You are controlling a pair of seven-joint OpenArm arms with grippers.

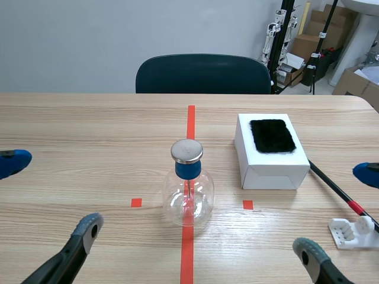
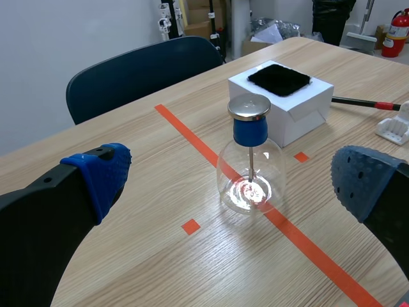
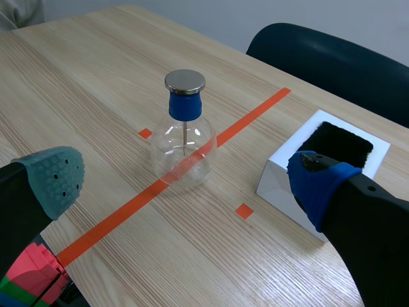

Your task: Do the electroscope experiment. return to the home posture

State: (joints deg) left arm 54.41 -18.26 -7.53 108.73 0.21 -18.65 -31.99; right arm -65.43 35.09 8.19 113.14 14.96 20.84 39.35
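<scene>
The electroscope, a round glass flask with a blue neck and a flat metal cap, stands upright on the orange tape line at the table's middle. My left gripper is open low at the near left, well clear of the flask. My right gripper is open low at the near right. In the left wrist view the flask stands ahead of the open gripper. It also stands ahead of the open gripper in the right wrist view, flask. Neither gripper holds anything.
A white box topped with a black fur pad sits right of the flask. A black rod with a red band lies beside it, ending at a white plastic stand. A dark chair stands beyond the table.
</scene>
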